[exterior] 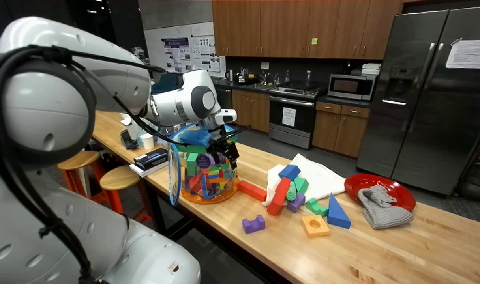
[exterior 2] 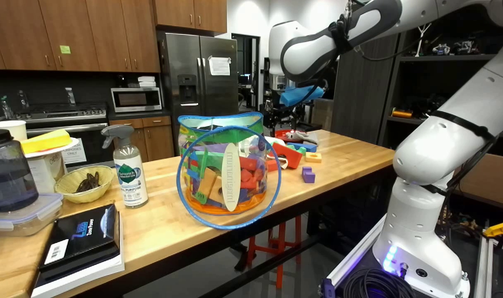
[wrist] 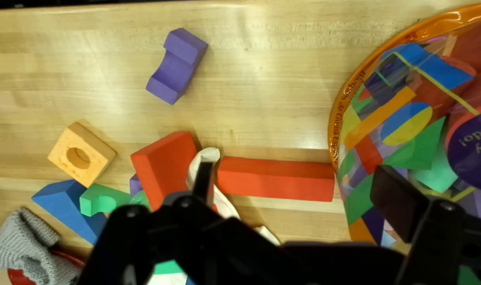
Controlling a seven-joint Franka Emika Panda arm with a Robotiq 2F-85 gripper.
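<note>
The pincer [wrist: 298,189] hangs above the surface [wrist: 264,99], its two fingers [wrist: 398,204] spread wide apart. Below it in the wrist view I see the long red block [wrist: 276,179] lying flat, one end just beside the orange base [wrist: 345,91] of the clear bag [exterior: 203,161], which stands packed with coloured blocks [exterior: 192,163], its blue-rimmed lid [exterior: 178,173] hanging open. Whether a finger touches the bag I can't tell. By the block's other end a loose pile lies partly on white cloth [exterior: 327,175]: a second red block [exterior: 279,196], tilted, with a green cylinder [exterior: 291,192] and a blue block [exterior: 289,172]. A purple notched block [exterior: 254,225] lies by itself closer to the surface's edge; near the pile sit a yellow-orange block [exterior: 315,232] with a round hole and a blue triangle [exterior: 338,213]. Farther along, a grey knitted cloth [exterior: 388,215] drapes over the rim of a red plate [exterior: 354,185].
</note>
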